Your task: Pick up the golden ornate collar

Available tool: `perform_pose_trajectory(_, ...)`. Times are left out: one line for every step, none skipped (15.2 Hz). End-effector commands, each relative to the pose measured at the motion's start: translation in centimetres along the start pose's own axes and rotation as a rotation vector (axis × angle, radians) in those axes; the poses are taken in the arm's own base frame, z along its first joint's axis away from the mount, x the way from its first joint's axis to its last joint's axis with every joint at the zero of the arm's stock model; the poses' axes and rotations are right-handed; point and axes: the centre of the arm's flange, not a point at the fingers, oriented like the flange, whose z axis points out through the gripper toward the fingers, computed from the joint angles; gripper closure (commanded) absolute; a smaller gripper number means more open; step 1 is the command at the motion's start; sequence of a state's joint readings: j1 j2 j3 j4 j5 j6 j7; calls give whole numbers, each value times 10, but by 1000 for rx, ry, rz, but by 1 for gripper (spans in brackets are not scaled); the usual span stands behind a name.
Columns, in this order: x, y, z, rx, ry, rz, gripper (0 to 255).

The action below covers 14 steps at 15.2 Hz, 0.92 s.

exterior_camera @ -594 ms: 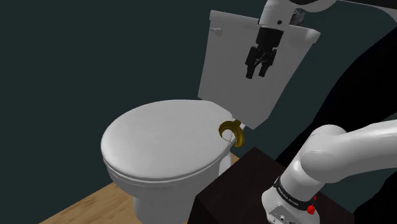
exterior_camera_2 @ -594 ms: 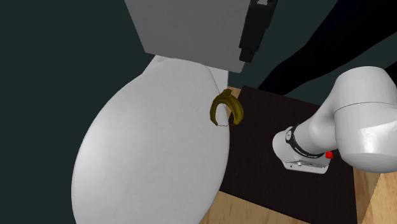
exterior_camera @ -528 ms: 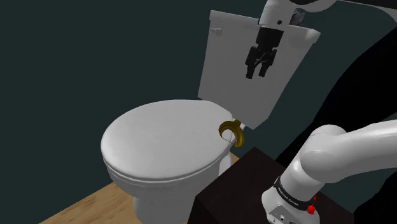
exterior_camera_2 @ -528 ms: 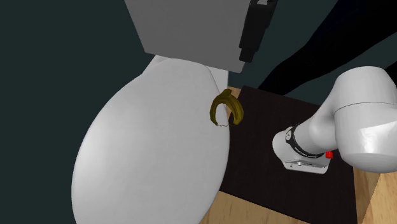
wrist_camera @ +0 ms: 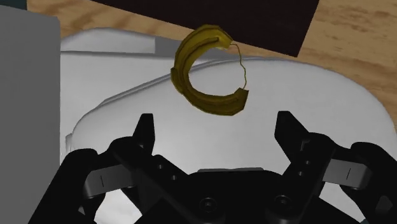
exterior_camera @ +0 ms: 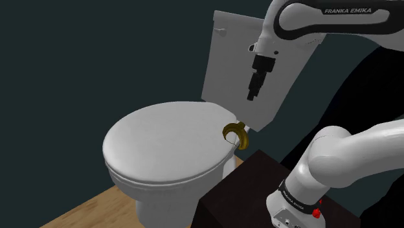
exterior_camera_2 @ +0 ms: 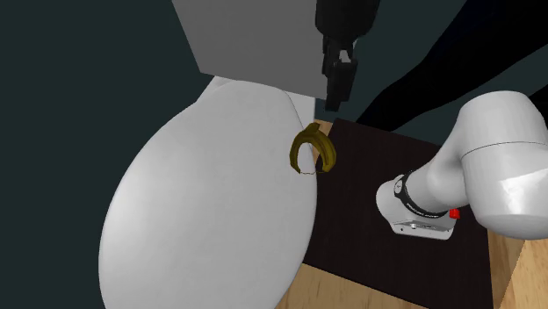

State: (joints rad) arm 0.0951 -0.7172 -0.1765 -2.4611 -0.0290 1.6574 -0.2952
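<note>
Wall: a dark blue-green wall (exterior_camera: pixel 97 58) covers the shoulder view's left and runs on behind the toilet.
Floor: a light brown wooden floor (exterior_camera: pixel 84 208) shows in the shoulder view's lower left corner, under the toilet bowl.
Lid: the big white round toilet lid (exterior_camera: pixel 162 142) is shut and lies flat on the bowl.
Tank: the tall white box-shaped toilet tank (exterior_camera: pixel 230 65) stands right behind the lid.
Collar: the gold C-shaped collar (exterior_camera: pixel 235 135) is a thick band with a thin thread across its open gap. It sits at the back edge of the lid, just under the tank, on the side next to the stand. In the second exterior view the collar (exterior_camera_2: pixel 312 149) is between the lid and the stand. Nothing holds it.
Gripper: the all-black two-finger gripper (exterior_camera: pixel 251 96) hangs above the collar and points down. In the shoulder view it is in front of the tank. It is up in the air (exterior_camera_2: pixel 334 104) and apart from the collar.
Jaws: wide apart, with nothing held. In the wrist view the two fingers (wrist_camera: pixel 145 130) stand far from each other, and the collar (wrist_camera: pixel 213 102) lies past their tips, not touched.
Stand: a dark brown box stand (exterior_camera: pixel 243 188) is just beside the toilet, at the shoulder view's lower right.
Arm: the white arm with dark joints (exterior_camera: pixel 349 155) goes up from the stand, bends over the top and comes down to the gripper. It has a small red button (exterior_camera_2: pixel 454 213) near its base.
Black area: a pure black area (exterior_camera: pixel 349 91) shows to the right of the tank, behind the arm.
</note>
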Motion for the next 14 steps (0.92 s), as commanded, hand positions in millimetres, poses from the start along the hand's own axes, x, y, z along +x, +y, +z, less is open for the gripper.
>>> perform_pose_trajectory(5, 10, 26, 21, -8, -100, 0)
perform_pose_trajectory(8, 15, 38, 32, -13, -147, 0)
perform_pose_trajectory(11, 20, 51, 42, -18, -193, 0)
perform_pose_trajectory(14, 25, 64, 53, -23, -240, 0)
perform_pose_trajectory(18, 29, 77, 63, -28, -287, 0)
perform_pose_trajectory(21, 33, 89, 74, -33, -333, 0)
perform_pose_trajectory(25, 36, 102, 84, -38, -380, 0)
perform_pose_trajectory(29, 40, 115, 95, -43, -426, 0)
perform_pose_trajectory(30, 40, 118, 97, -44, -436, 0)
perform_pose_trajectory(30, 41, 123, 97, -44, -436, 0)
perform_pose_trajectory(30, 42, 128, 97, -44, -436, 0)
perform_pose_trajectory(31, 42, 134, 97, -44, -436, 0)
perform_pose_trajectory(31, 43, 139, 97, -44, -436, 0)
perform_pose_trajectory(31, 43, 144, 97, -44, -436, 0)
